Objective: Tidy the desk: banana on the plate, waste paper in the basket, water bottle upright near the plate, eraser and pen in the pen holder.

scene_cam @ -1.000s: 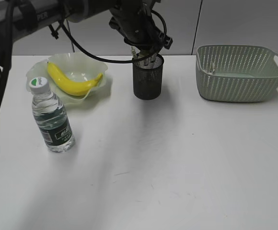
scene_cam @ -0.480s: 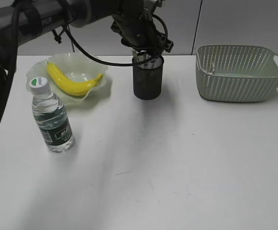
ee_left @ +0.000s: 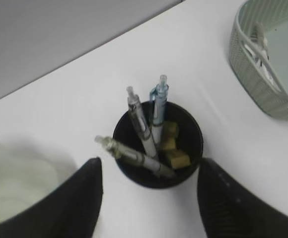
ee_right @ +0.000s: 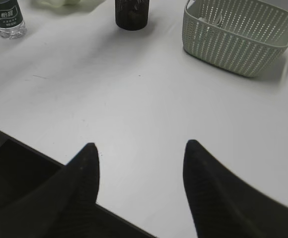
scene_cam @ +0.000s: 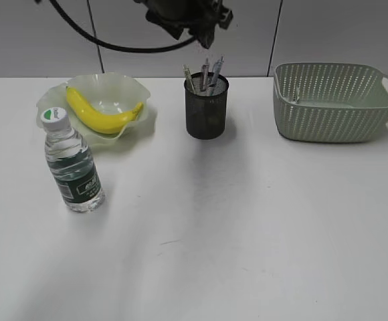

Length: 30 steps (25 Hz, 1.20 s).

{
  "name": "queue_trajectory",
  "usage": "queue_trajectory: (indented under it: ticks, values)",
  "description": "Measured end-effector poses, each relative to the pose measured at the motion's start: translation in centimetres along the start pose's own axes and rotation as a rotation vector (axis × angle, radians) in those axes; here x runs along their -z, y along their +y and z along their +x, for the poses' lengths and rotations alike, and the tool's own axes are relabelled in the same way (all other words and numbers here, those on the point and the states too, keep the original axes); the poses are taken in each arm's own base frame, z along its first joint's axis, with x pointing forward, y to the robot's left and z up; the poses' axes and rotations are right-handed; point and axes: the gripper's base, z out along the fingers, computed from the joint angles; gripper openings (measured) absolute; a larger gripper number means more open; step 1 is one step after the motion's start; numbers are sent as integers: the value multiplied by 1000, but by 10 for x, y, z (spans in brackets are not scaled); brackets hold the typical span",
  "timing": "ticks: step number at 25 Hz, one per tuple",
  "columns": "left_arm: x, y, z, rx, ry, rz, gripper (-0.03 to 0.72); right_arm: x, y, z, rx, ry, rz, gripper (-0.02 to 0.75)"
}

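Observation:
The black mesh pen holder (scene_cam: 206, 110) stands mid-desk with three pens (scene_cam: 205, 72) sticking out of it. Yellow eraser pieces (ee_left: 171, 146) lie inside it. My left gripper (ee_left: 150, 159) hangs open high above the holder with nothing between its fingers. The banana (scene_cam: 104, 114) lies on the pale-green plate (scene_cam: 107, 79). In front of the plate the water bottle (scene_cam: 70, 164) stands upright. The waste paper (ee_left: 260, 49) lies in the green basket (scene_cam: 334, 100). My right gripper (ee_right: 140, 144) is open and empty over the desk's front edge.
The left arm's dark body (scene_cam: 180, 13) reaches in at the top of the exterior view, above the holder. The white desk (scene_cam: 247, 221) spreads wide in front of the holder and basket. A grey wall runs behind.
My left gripper has opened and risen from the pen holder's rim to well above it; the pens now stand free in the holder. The right arm has not moved.

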Motion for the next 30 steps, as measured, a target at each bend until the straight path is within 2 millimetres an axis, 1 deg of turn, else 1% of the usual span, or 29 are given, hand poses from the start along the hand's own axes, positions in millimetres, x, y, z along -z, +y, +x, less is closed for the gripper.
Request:
queue_trajectory:
  ticks: [3,5,7,9,11,13,17,18,21,22,23,24,26,27,28,29,30]
  values:
    - [36,4,-1,17,55,6,454,0,0,0,0,0,0,435]
    - [58,5,-2,25,60,13,454,0,0,0,0,0,0,435]
    - [80,7,-6,31,30,15,454,0,0,0,0,0,0,435]
    - [105,10,-10,49,-15,22,454,0,0,0,0,0,0,435]
    - [131,12,-14,69,-62,36,453,0,0,0,0,0,0,435]
    - [162,14,-16,84,-119,56,446,0,0,0,0,0,0,435]
    - [223,21,-12,101,-219,76,440,0,0,0,0,0,0,435]
    - [233,23,-8,102,-231,77,440,0,0,0,0,0,0,435]
    - [272,29,8,106,-269,77,436,0,0,0,0,0,0,435]
    - [279,30,15,105,-262,73,433,0,0,0,0,0,0,435]
    - [291,33,24,104,-268,70,430,0,0,0,0,0,0,435]
    - [300,35,35,102,-263,61,429,0,0,0,0,0,0,435]
    - [311,40,59,94,-239,35,427,0,0,0,0,0,0,435]
    - [322,44,71,91,-243,21,426,0,0,0,0,0,0,435]
    - [329,47,86,86,-238,6,426,0,0,0,0,0,0,435]
    - [331,49,100,82,-222,-4,426,0,0,0,0,0,0,435]
    - [341,51,115,82,-230,-7,426,0,0,0,0,0,0,435]
